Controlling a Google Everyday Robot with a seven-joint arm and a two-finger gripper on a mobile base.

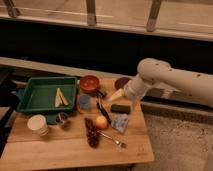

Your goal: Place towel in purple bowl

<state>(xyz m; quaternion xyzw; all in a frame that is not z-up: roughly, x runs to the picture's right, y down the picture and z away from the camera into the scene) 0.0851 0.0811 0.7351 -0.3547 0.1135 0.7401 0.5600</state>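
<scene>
The purple bowl (pixel 121 82) stands at the back right of the wooden table (pixel 60 147), partly covered by my arm. The towel (pixel 120 123) is a small blue-grey cloth lying flat near the table's right edge, in front of a black block (pixel 120 108). My gripper (pixel 116 95) hangs just in front of the purple bowl and behind the black block, above the table. It is well apart from the towel and holds nothing that I can see.
A red bowl (pixel 90 83) stands left of the purple bowl. A green tray (pixel 30 102) holds pale sticks at the left. A blue cup (pixel 84 102), metal cup (pixel 62 119), white cup (pixel 37 124), grapes (pixel 91 132), orange fruit (pixel 102 122) and fork (pixel 113 139) lie around.
</scene>
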